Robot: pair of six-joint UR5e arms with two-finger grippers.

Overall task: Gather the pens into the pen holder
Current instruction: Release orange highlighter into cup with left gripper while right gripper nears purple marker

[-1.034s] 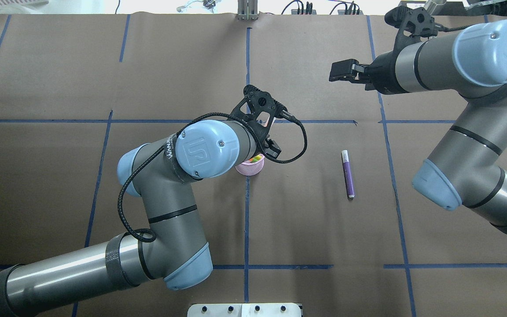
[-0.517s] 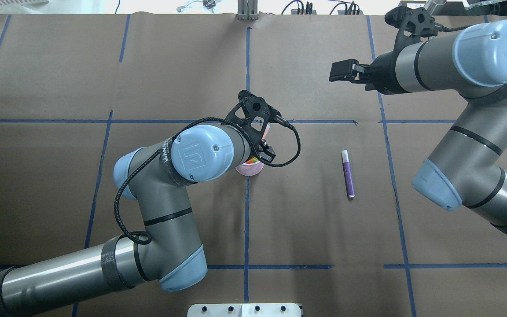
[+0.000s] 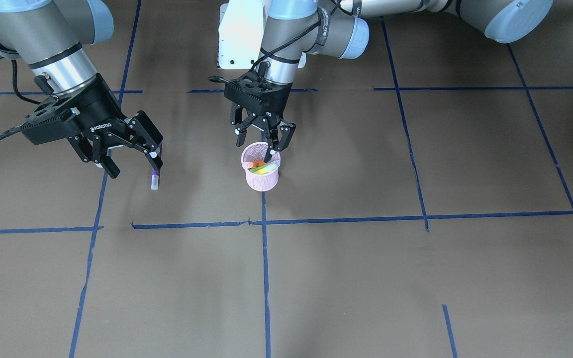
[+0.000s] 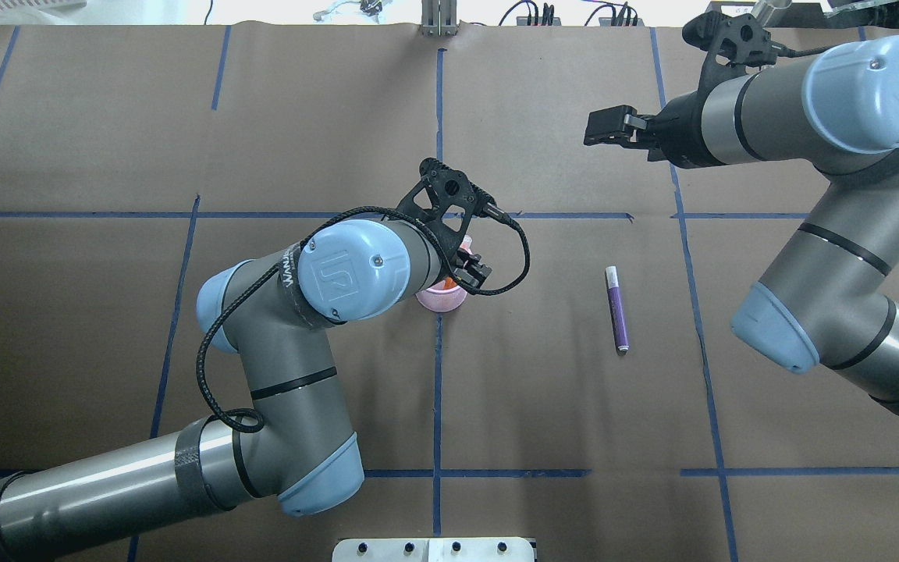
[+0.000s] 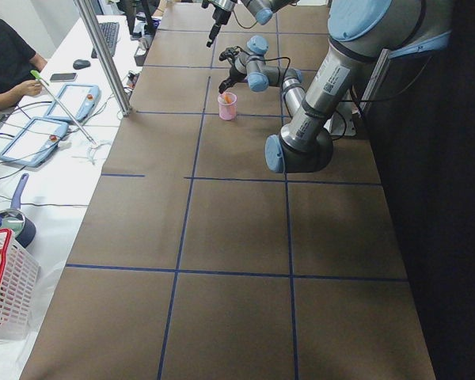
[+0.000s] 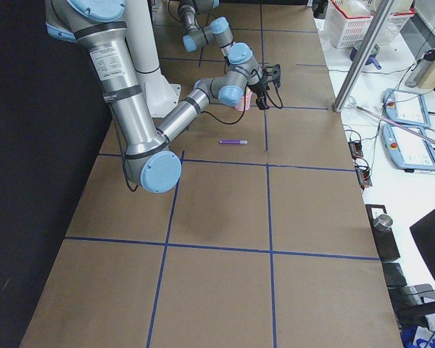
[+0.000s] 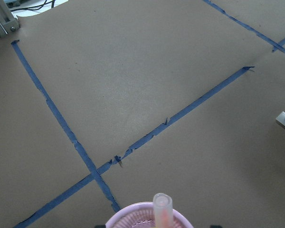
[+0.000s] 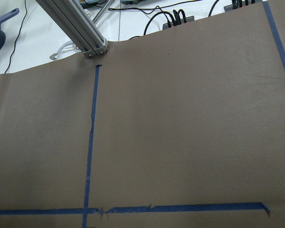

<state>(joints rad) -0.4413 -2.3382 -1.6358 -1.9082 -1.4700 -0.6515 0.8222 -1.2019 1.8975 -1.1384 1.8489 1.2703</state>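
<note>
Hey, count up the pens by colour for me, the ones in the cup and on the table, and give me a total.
Purple pen: 1
Orange pen: 1
Green pen: 1
Yellow pen: 1
Total: 4

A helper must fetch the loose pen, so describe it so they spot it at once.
On the brown table with blue tape lines, find the pink pen holder near the middle. To the robot's right of it lies the purple pen, flat on the table. It is the only pen outside the holder, with a pale cap.
</note>
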